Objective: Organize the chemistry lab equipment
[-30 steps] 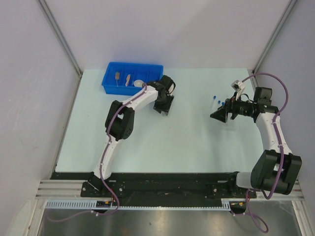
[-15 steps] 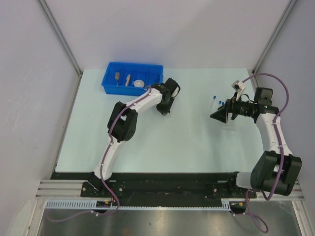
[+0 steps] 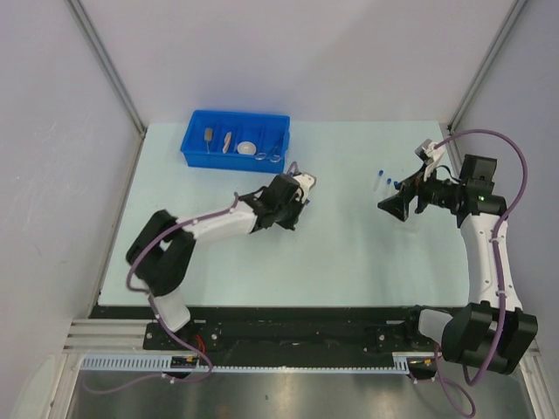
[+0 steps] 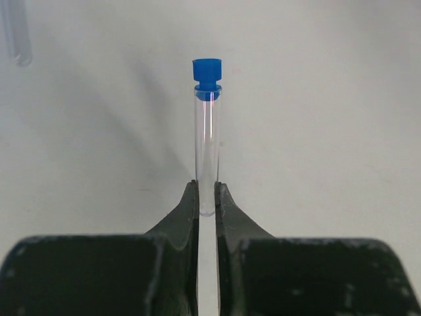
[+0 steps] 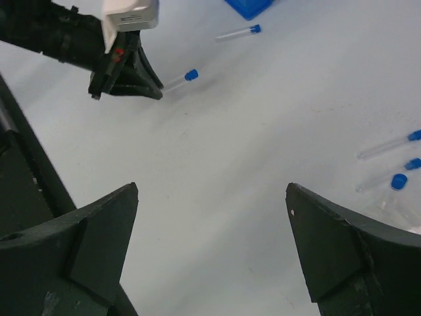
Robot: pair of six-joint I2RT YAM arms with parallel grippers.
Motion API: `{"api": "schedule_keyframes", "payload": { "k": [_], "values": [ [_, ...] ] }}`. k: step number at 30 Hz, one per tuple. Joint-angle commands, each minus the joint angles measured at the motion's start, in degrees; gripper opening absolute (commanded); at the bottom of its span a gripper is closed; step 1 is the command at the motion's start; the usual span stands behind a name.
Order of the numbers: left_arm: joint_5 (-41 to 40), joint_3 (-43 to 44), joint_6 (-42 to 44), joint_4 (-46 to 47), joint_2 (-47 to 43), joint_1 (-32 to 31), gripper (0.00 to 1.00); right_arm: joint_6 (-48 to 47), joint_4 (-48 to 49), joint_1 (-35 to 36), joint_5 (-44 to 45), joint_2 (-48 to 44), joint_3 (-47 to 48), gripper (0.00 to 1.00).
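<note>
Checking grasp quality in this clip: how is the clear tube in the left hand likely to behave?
Probably light and stiff: the clear tube sticks straight out of the left hand without sagging. It may slip or pivot, since the hand pinches only its smooth closed end. Being round, it would likely roll if released.

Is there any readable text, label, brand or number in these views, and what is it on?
None can be read.
Tube in the left hand: no print shows.
Bin: no label shows.
Small coloured marks on the rail at the near edge: too small to read.
</note>
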Motion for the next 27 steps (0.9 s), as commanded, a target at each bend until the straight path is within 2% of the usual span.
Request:
{"api": "schedule_keyframes", "payload": {
  "k": [1,4,7,10,16,22,27],
  "values": [
    [5.22,-9.53,1.31,20.12,-13.79,-5.17,0.03,1.25,-6.37,2.24,-7.43,1.28,4.33,1.0],
    [7.86,-15.07,-2.74,26.01,-19.59,-7.54,0.04,6.59,-7.78,7.68,-8.41,2.51,4.6,1.0],
    [8.83,-18.24,-6.95,30.06,-23.64,-9.92,0.04,12.83,-8.22,14.97,-3.94,4.35,4.95,0.98],
    [8.66,-19.83,-9.33,32.26,-26.19,-12.2,0.04,16.54,-8.23,19.2,-2.43,6.9,5.39,0.93],
    [6.11,-20.27,-10.74,32.35,-28.3,-15.9,0.04,22.26,-6.82,22.37,0.38,9.54,6.44,0.85],
    [3.56,-18.69,-9.52,30.25,-26.99,-18.09,0.04,24.81,-5.77,24.66,0.12,11.48,6.79,0.71],
    [2.68,-18.25,-8.99,29.36,-26.2,-19.24,0.04,26.3,-5.33,24.66,-1.73,12.09,6.8,0.55]
  ]
}}
